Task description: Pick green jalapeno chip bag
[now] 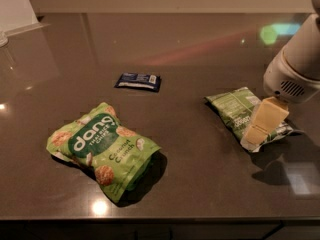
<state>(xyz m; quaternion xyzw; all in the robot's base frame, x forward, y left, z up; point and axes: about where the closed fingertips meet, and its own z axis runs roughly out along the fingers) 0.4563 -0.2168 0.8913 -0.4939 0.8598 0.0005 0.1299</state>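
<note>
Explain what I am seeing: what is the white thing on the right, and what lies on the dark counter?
One camera looks down at a slant on a dark, shiny counter. The white rounded shape at the right is the end of the robot's single arm. The pale yellow piece below it is the gripper, the part that pinches things. It is down over the right part of the jalapeno bag, the small flat olive-green packet it is meant to pick up. That bag lies flat on the counter; the gripper does not have hold of it. Two other things lie to the left: a puffy bright-green dang bag near the front and a small dark-blue wrapper farther back.
</note>
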